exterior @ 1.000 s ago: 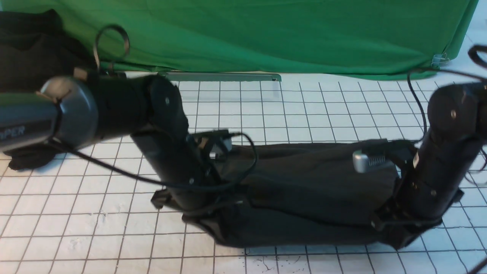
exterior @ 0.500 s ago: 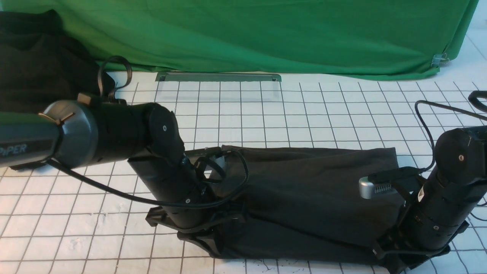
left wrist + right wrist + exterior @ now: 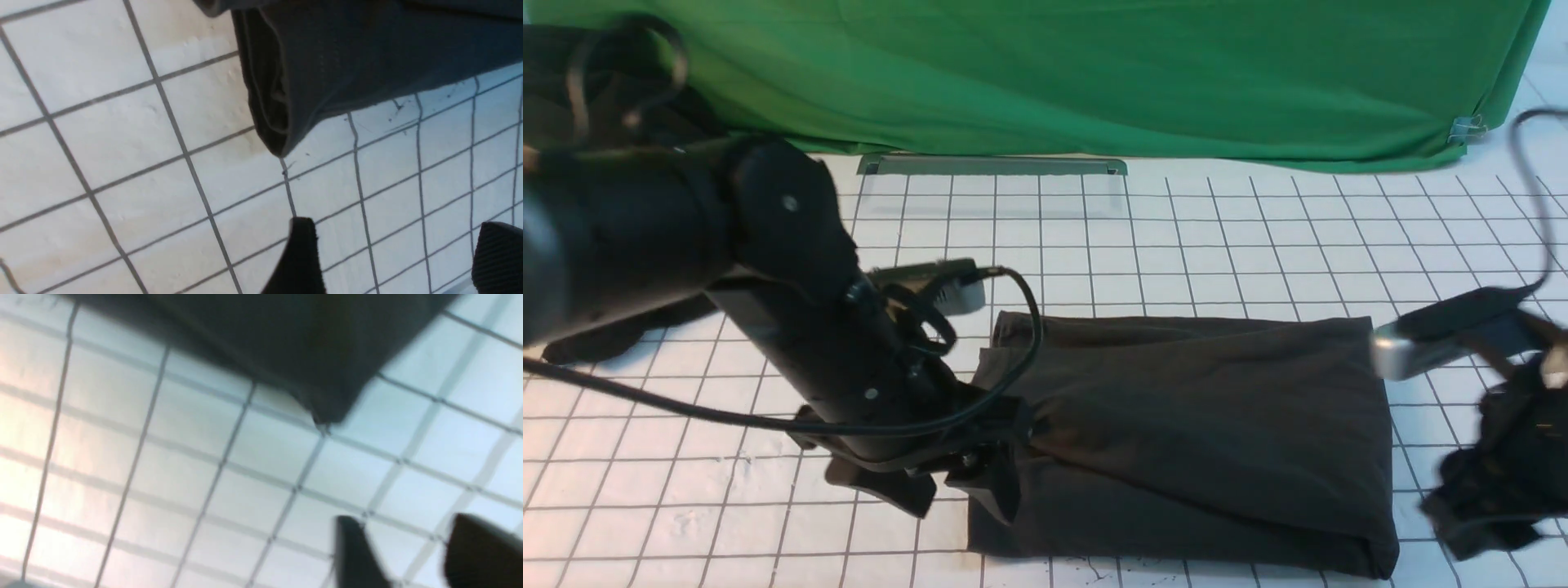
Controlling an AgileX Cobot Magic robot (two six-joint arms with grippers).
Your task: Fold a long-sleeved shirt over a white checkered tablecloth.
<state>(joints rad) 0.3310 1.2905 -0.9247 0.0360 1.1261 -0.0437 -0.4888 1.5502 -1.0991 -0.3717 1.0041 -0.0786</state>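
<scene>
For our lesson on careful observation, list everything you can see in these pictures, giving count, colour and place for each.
long-sleeved shirt: one, charcoal-black, folded, middle of the cloth.
white checkered tablecloth: one, white with grey lines, under everything.
green cloth: one, green, along the back.
black cloth heap: one, black, far left corner.
metal strip: one, grey, at the green cloth's foot.
left hand: one, black, open, at the shirt's left edge.
right hand: one, black, open, beside the shirt's right corner.

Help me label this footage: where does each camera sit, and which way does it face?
Front: between the arms, looking forward over the long-sleeved shirt on the white checkered tablecloth; both arms show.
Left wrist: on the left arm, facing down; left claw open.
Right wrist: on the right arm, facing down; right claw apart, blurred.
All share a shirt corner on the grid.
</scene>
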